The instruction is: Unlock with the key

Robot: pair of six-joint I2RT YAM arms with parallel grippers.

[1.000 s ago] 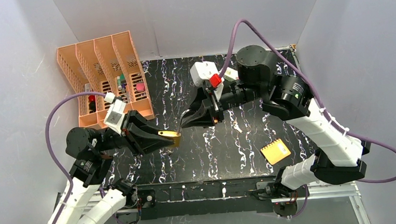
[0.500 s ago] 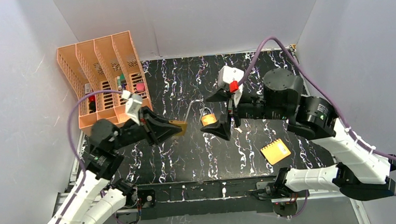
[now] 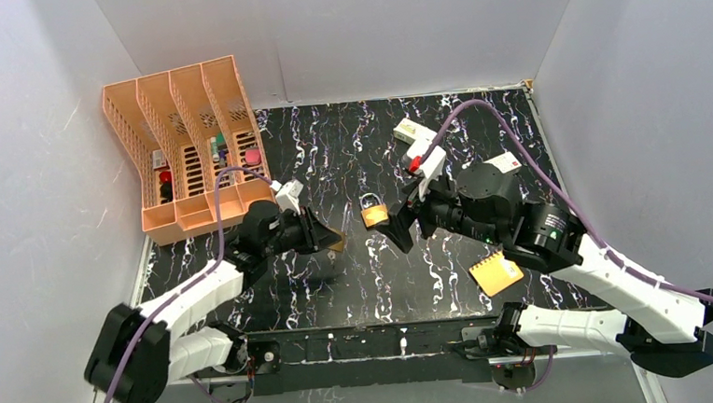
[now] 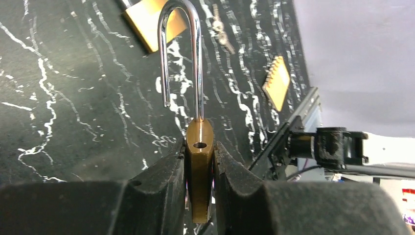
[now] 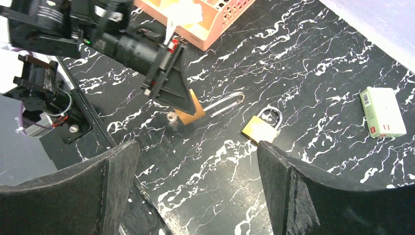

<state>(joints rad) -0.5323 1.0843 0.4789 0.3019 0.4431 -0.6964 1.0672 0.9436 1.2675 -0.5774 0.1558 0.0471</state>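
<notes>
1. L gripper is pinched narrow on a brass padlock, held by its body. The shackle stands up w/ one leg free of the body, so the unlock looks done.
2. R gripper is spread wide w/ nothing in it, over mid-table.
3. Key: small silver bits lying on the table, just beside a second padlock mid-table, in neither gripper. There's also a small silver thing under the held lock in the R wrist view; can't tell what it is.
4. Left to do, my read: prob. just set the open lock down. Second padlock's shackle is shut; unclear if it counts.
5. Writing: the green/white box on the far side has a red label, too small to read. Yellow notepad, near right, shows no text. No brand legible on either lock.
</notes>
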